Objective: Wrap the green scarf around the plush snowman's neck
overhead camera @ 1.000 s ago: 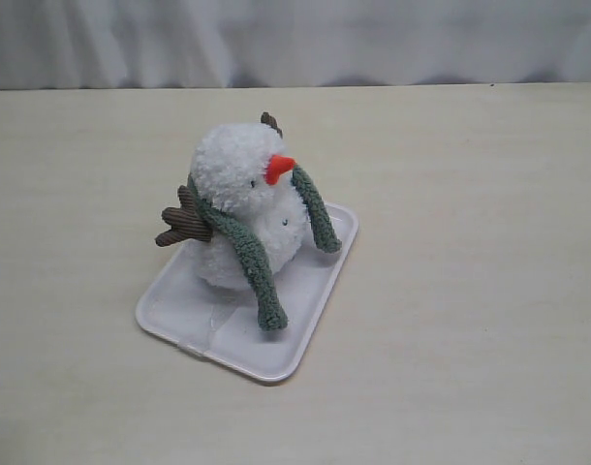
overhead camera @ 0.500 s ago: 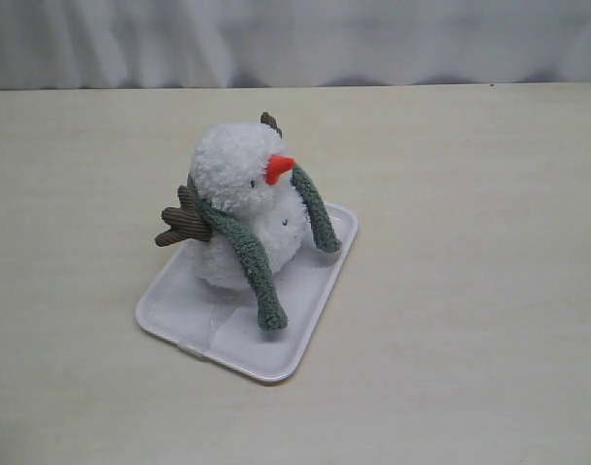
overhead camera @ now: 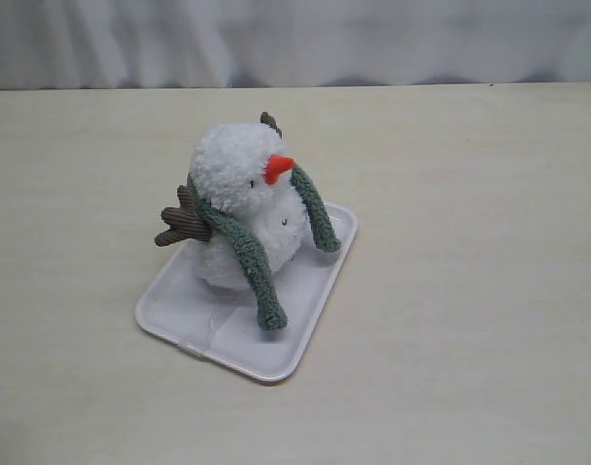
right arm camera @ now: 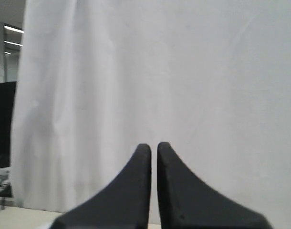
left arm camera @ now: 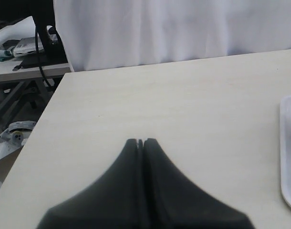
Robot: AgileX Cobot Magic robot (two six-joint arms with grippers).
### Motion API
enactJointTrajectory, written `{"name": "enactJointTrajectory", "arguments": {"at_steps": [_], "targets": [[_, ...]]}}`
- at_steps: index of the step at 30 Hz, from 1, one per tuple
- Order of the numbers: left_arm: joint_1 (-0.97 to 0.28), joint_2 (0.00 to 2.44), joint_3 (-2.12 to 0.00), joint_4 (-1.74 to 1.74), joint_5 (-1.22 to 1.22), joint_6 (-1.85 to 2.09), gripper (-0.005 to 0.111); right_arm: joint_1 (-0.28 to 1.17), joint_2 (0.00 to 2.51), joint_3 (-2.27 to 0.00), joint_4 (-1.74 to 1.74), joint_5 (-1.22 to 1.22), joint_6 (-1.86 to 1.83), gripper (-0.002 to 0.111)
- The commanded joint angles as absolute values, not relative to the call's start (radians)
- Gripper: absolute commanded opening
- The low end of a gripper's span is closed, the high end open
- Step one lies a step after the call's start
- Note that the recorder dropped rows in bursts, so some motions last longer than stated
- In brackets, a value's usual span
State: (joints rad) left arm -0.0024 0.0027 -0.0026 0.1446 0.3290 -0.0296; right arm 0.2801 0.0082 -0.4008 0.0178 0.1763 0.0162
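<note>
Tabletop [overhead camera: 470,339] bears plush snowman [overhead camera: 239,194], apart from left claw [left arm camera: 140,141].

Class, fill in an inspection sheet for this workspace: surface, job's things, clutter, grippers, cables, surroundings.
Surface: pale table, bare apart from a white tray.
Job's things: snowman upright on the tray; green scarf draped behind its head, both ends hanging down its front.
Clutter: nothing seen.
Grippers: left gripper shut, empty, above the table; right gripper shut, empty, facing the curtain.
Cables: dark cable hanging by a side bench beyond the table edge.
Surroundings: white curtain behind the table; bench with equipment.
</note>
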Motion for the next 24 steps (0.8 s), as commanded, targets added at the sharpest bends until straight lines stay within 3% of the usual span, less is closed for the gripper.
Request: {"name": "enactJointTrajectory", "arguments": {"at_steps": [1,8,22,24], "targets": [[-0.008,0.0,0.0,0.146,0.321,-0.031,0.0,0.134,0.0,-0.357,0.021,0.161,-0.02,0.004],[-0.008,0.0,0.0,0.146,0.321,-0.031,0.0,0.0,0.0,-0.292,-0.01,0.163,-0.043,0.004],[-0.008,0.0,0.0,0.146,0.321,-0.031,0.0,0.003,0.0,0.0,-0.041,0.13,-0.064,0.004],[-0.008,0.0,0.0,0.146,0.321,-0.031,0.0,0.003,0.0,0.0,-0.041,0.221,-0.067,0.004]]}}
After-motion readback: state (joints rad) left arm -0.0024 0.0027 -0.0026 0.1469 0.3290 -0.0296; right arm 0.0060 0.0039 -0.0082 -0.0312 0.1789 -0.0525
